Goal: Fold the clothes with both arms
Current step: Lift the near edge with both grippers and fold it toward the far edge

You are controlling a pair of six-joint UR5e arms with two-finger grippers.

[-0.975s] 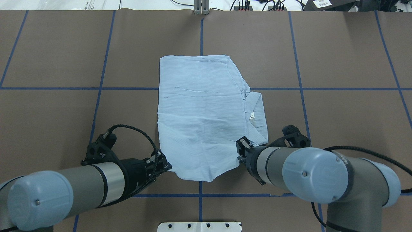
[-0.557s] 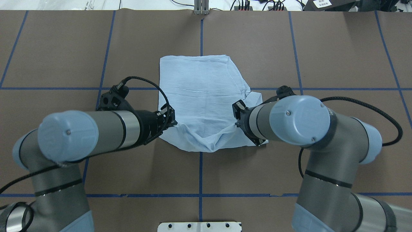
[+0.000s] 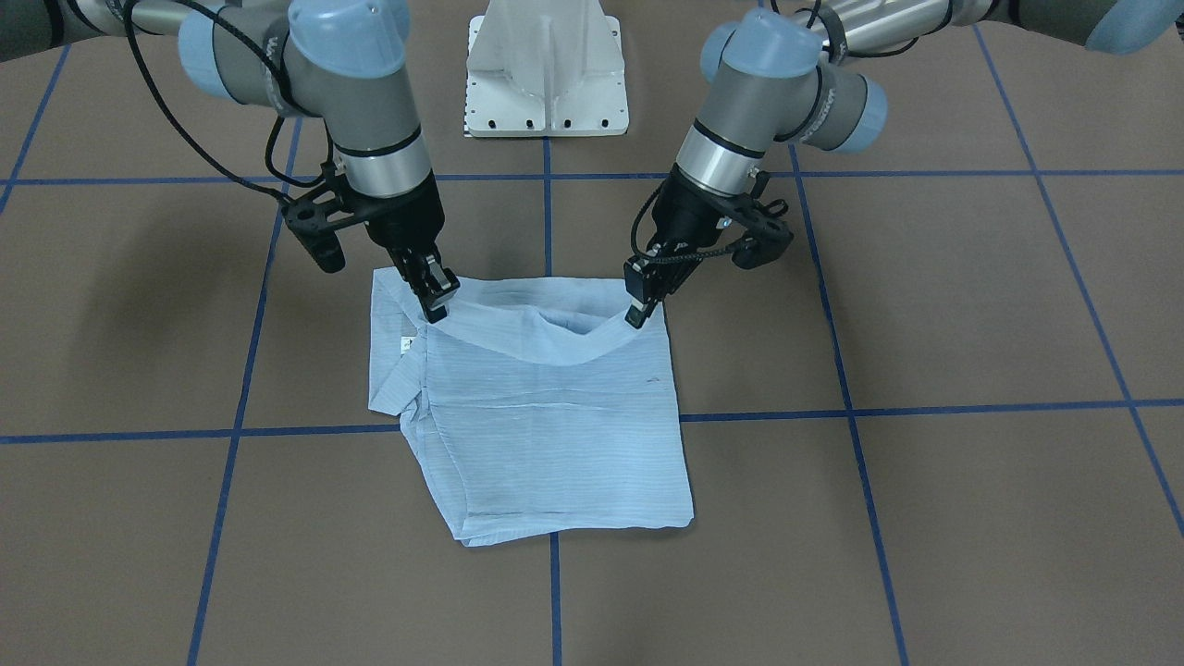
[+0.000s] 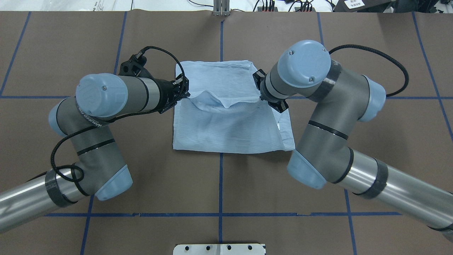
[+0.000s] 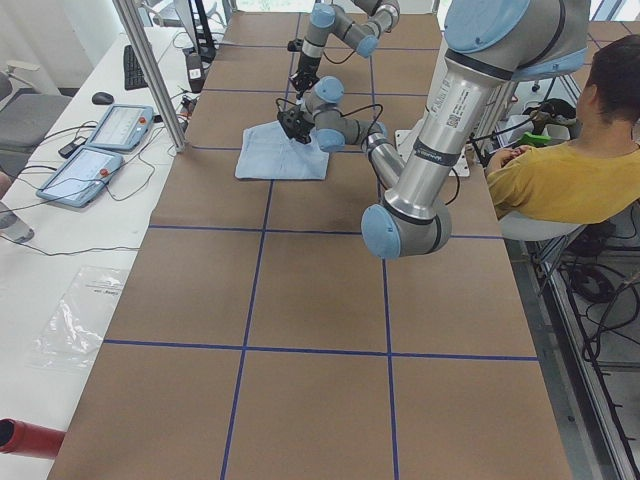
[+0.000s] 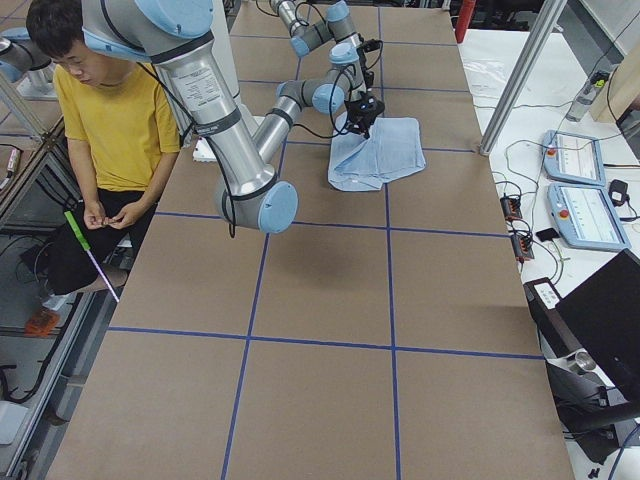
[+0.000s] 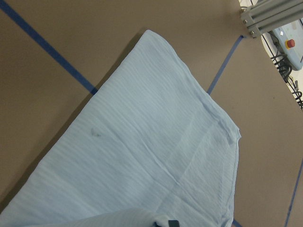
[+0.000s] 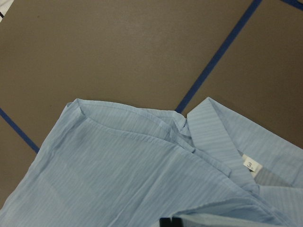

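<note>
The clothes are one light blue striped shirt (image 4: pixel 226 131) lying flat mid-table, its collar and white neck label (image 3: pixel 404 344) on the robot's right side. My left gripper (image 4: pixel 184 92) is shut on one corner of the raised hem, and my right gripper (image 4: pixel 261 95) is shut on the other. The hem sags between them above the shirt. From the front, the left gripper (image 3: pixel 636 314) and right gripper (image 3: pixel 437 305) pinch the lifted edge over the shirt (image 3: pixel 546 425). The wrist views look down on the flat cloth (image 7: pixel 156 156) and the collar label (image 8: pixel 249 165).
The white pedestal base (image 3: pixel 546 74) stands at the robot's side of the brown table (image 4: pixel 371 63), which has blue tape lines. An aluminium post (image 4: pixel 221 9) stands at the far edge. A seated person in yellow (image 5: pixel 560 170) is beside the robot. Control tablets (image 5: pixel 100 150) lie beyond the far edge.
Both grippers have carried the shirt's near hem up and away from the robot, over the shirt toward its far edge. The near part now lies doubled over.
</note>
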